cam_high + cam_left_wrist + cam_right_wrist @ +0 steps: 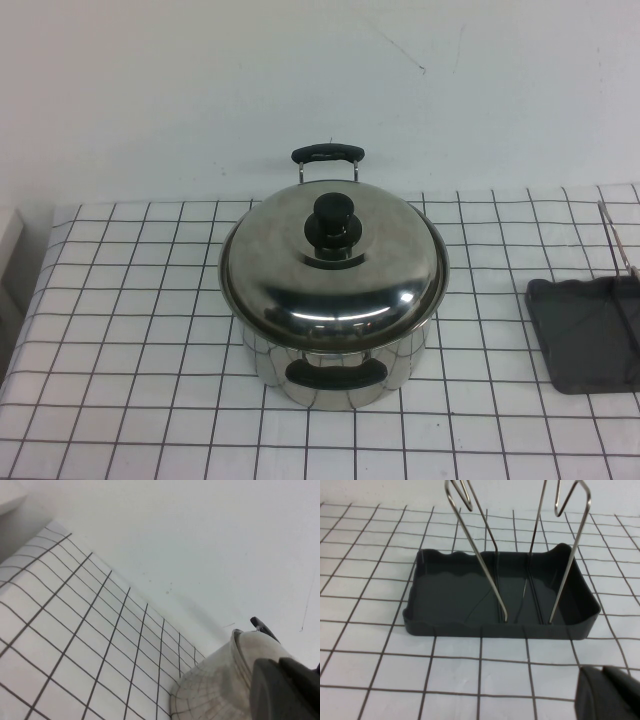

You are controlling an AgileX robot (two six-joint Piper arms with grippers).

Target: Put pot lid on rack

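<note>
The pot lid (335, 285), a shiny steel dome with a black knob (335, 222), sits on the steel pot (340, 375) in the middle of the table. The rack (585, 335) lies at the right edge, a dark grey tray with thin wire rods (620, 245). Neither arm shows in the high view. My left gripper (278, 667) is shut and empty, well short of the pot (210, 690). My right gripper (602, 672) is shut and empty, low over the cloth just short of the rack (460, 592) and its upright wires (485, 565).
A white cloth with a dark grid (130, 330) covers the table, and a white wall rises behind it. The pot has a black handle at the back (328, 153) and one at the front (335, 375). A pale object (8, 235) stands past the table's left edge.
</note>
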